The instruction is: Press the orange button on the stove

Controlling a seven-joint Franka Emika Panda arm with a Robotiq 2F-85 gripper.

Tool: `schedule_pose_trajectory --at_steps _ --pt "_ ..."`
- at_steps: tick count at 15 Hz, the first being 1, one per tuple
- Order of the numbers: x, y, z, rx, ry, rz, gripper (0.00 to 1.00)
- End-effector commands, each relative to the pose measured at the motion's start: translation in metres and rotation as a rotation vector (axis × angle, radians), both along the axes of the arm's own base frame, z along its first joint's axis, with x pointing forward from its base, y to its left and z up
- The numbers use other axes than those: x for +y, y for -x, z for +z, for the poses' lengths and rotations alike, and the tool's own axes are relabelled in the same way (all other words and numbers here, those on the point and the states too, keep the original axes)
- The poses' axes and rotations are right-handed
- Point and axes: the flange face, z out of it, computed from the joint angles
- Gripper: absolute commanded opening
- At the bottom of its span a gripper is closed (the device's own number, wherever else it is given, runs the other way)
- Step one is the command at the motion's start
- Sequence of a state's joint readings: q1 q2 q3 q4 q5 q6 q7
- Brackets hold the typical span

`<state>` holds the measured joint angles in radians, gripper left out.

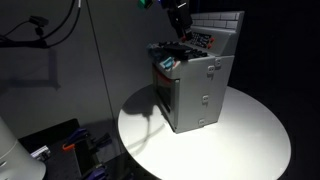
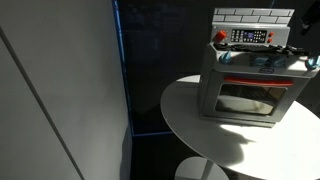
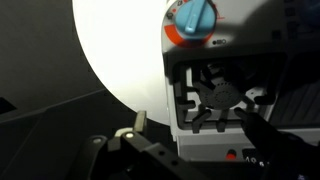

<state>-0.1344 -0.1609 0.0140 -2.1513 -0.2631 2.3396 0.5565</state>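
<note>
Stove (image 1: pixel 200 90) on round white surface (image 1: pixel 250 140). Your jaws spread wide, empty, above burner (image 3: pixel 222 98). Blue knob (image 3: pixel 182 32), orange arc around it, at top front corner, beyond jaws. Judge toy light, hard plastic, apt to slide: press straight down, one jaw tip, gently.

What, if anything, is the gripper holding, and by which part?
Nothing is held: the gripper is open above the stove, fingers apart and empty.

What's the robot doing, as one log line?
gripper open | over black burner of grey boxy toy stove | on round white table
</note>
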Motion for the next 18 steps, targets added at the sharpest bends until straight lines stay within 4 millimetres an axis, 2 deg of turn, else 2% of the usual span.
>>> schedule_pose_trajectory --at_steps 1,8,18 --pt "-0.007 -0.019 0.006 -0.038 0.011 -0.055 1.00" --pt "-0.014 -0.048 -0.001 -0.070 0.080 -0.154 1.00" --pt "-0.016 -0.091 -0.013 -0.138 0.093 -0.192 1.00"
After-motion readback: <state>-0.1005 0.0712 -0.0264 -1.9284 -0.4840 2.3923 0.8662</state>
